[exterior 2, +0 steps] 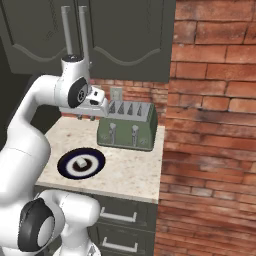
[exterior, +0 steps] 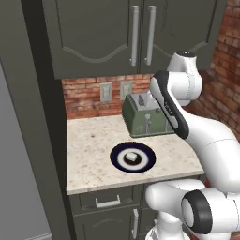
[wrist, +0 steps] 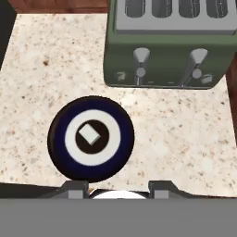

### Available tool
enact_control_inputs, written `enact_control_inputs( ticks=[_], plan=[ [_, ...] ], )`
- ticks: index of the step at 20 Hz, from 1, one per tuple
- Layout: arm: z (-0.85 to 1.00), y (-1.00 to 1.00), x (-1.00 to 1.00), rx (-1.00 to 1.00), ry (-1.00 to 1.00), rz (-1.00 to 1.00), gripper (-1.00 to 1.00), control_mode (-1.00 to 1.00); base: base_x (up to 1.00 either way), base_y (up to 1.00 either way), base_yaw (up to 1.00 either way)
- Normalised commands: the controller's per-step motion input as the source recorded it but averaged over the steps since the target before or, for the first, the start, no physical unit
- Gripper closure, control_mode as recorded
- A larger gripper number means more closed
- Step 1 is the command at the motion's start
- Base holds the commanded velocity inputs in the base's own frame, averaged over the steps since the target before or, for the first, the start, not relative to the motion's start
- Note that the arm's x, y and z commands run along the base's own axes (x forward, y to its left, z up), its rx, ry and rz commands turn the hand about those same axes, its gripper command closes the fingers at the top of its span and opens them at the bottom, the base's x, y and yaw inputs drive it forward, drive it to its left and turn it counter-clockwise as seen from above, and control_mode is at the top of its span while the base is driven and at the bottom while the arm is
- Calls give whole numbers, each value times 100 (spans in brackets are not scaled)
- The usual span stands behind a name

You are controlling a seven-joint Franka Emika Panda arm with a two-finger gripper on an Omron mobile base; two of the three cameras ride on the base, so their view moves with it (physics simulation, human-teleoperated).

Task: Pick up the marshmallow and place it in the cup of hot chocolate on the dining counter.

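Gripper (wrist: 118,189) fingertips rise at 6 o'clock in the hand view, two small dark tips standing a little apart with nothing between them; whether the jaws count as spread or drawn in cannot be told from so little of them. Just above the tips lies the plate (wrist: 60,152), round, dark blue with a white ring and a dark centre. On that centre rests the marshmallow (wrist: 89,134), a tiny white block turned like a diamond, touching only the plate.

At 12 to 2 o'clock of the hand view stands the toaster (wrist: 169,55), dark green with a grey slotted top and two grey levers on its front; small marks beside the levers are too blurred to read. No brand or lettering is legible on any object.

Both plate and toaster sit on the short counter (exterior: 93,136), a beige speckled top over dark drawers with pale handles. In the left base view the marshmallow (exterior: 131,158) lies at about 6 o'clock from the toaster (exterior: 140,119). Behind them a red brick wall (exterior 2: 210,125) carries two pale outlet plates (exterior: 116,90); dark upper cabinets (exterior: 108,33) with long metal handles hang above.
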Motion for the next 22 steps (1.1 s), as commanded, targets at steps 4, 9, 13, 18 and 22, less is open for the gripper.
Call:
enact_control_inputs(
  ticks=[4, 9, 13, 18, 22],
  plan=[
    [-14, 0, -1, -2, 0, 6, -100, -100, 0, 0, 0],
    [-28, 0, -9, -7, 5, 44, -100, -100, 0, 0, 0],
    [-44, 2, -3, -3, 3, 63, -100, -100, 0, 0, 0],
    [-48, 50, 3, -6, 4, 34, -100, -100, 0, 0, 0],
    [-54, 70, 2, -14, 0, 13, -100, -100, 0, 0, 0]
  ],
)
